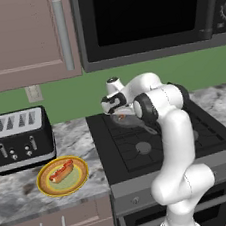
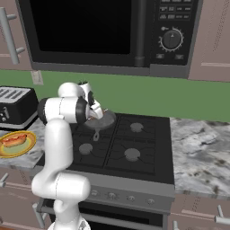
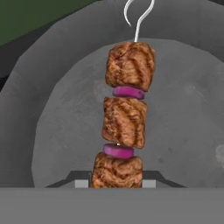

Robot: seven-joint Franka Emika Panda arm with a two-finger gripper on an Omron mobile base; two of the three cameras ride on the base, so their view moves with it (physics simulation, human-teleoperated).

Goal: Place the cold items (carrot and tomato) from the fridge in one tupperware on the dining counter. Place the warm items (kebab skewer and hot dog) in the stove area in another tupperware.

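Hand view: kebab skewer (image 3: pixel 124 122) between tool (image 3: pixel 116 183) fingertips.

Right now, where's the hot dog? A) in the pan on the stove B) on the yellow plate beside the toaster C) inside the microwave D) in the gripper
B: the hot dog lies on the yellow plate on the counter in front of the toaster, while the gripper is down in the pan, shut on the kebab skewer.
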